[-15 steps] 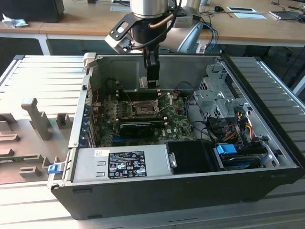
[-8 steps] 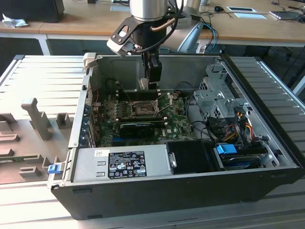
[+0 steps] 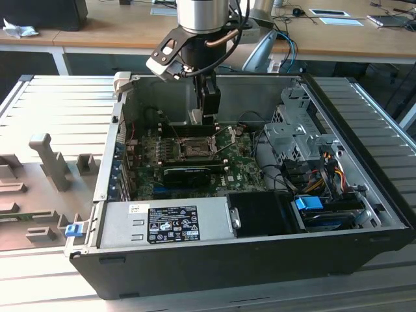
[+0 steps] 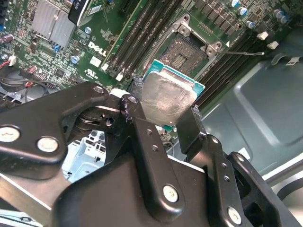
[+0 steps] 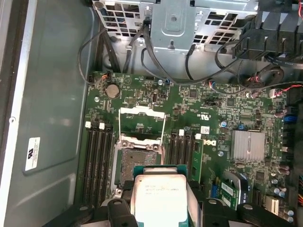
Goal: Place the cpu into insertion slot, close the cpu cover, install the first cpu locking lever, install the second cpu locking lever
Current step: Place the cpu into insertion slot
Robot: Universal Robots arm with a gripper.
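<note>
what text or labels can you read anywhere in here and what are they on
Power supply label: print too small to read.
White sticker on the case wall: not legible.
Top of the cpu, clamped in the fingers: faint print, unreadable.
Motherboard: a white maker's logo; other board print too small.

Note that in the first wrist view the cpu (image 5: 158, 201) overlaps the end of the insertion slot (image 5: 137, 163) farthest from the cpu cover (image 5: 142, 110), hiding that part of the slot. The picture's edge cuts off the cpu's side away from the slot.

In the second wrist view the fingers (image 4: 142, 127) of the gripper (image 4: 163, 111) cover two opposite edges of the cpu.

In the exterior view the arm (image 3: 203, 16) is cut off above the slot, and detail inside the slot is too small to tell.
</note>
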